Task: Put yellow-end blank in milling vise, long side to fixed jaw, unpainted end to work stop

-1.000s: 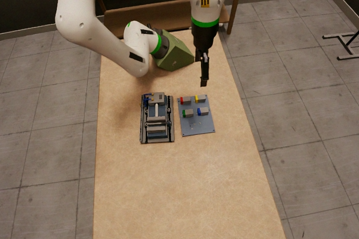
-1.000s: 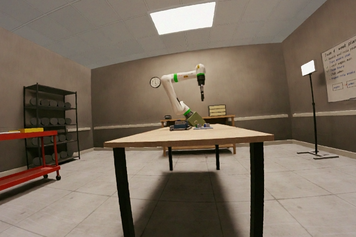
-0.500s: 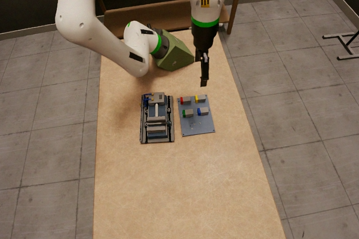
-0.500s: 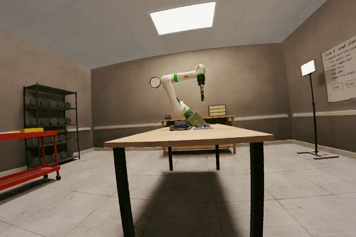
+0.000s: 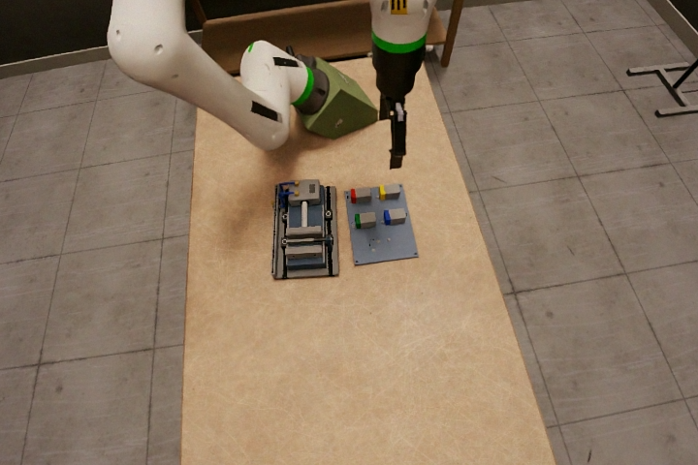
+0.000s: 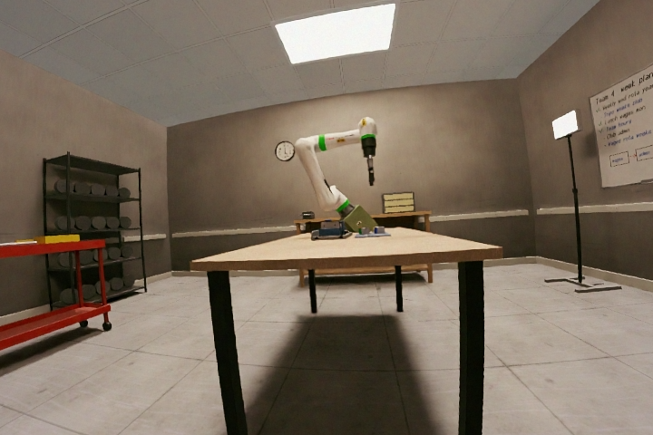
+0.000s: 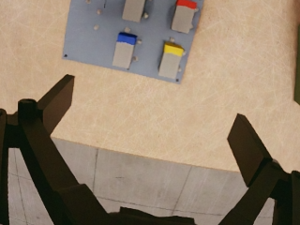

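Observation:
The blank with the yellow end (image 5: 390, 191) lies on the blue-grey plate (image 5: 381, 225) at its far right corner; it also shows in the wrist view (image 7: 171, 60). Blanks with a red end (image 5: 361, 194), a green end (image 5: 364, 219) and a blue end (image 5: 395, 216) lie on the same plate. The milling vise (image 5: 304, 230) stands left of the plate, its jaws apart and nothing between them. My gripper (image 5: 396, 159) hangs high above the table, beyond the plate's far edge. It is open and empty, with both fingers spread wide in the wrist view (image 7: 153, 115).
The arm's green base (image 5: 338, 101) sits on the table behind the vise and plate. The table's right edge (image 5: 470, 180) lies close to the plate. A wooden bench (image 5: 317, 27) stands behind the table. Small pins (image 5: 374, 241) stick up on the plate's near half.

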Controlling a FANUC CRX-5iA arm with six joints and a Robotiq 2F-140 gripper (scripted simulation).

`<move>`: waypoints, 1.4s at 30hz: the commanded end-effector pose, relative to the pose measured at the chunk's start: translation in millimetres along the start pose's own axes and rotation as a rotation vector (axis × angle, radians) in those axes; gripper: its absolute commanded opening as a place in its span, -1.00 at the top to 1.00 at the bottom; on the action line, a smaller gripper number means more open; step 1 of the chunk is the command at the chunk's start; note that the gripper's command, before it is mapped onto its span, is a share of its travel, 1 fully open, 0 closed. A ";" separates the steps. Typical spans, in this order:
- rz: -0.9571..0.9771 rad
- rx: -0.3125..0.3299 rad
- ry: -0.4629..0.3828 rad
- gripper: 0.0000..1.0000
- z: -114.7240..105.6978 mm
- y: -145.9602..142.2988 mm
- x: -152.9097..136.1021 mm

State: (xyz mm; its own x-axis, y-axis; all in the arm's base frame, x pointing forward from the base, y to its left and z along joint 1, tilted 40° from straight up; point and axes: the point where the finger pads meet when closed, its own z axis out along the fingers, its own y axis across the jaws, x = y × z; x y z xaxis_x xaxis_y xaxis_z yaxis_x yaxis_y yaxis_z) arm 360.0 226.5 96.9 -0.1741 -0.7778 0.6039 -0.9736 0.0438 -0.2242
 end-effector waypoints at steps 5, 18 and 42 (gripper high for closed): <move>0.000 0.001 -0.001 -1.00 -0.7 -0.3 -0.3; 0.000 0.001 -0.001 -1.00 -0.7 -0.3 -0.3; 0.000 0.001 -0.001 -1.00 44.3 -2.3 2.5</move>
State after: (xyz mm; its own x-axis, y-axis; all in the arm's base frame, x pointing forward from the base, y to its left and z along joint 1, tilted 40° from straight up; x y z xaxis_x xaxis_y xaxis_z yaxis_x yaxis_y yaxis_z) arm 365.8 203.5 72.9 -0.1741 -0.7776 0.6042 -0.9736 0.0441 -0.2238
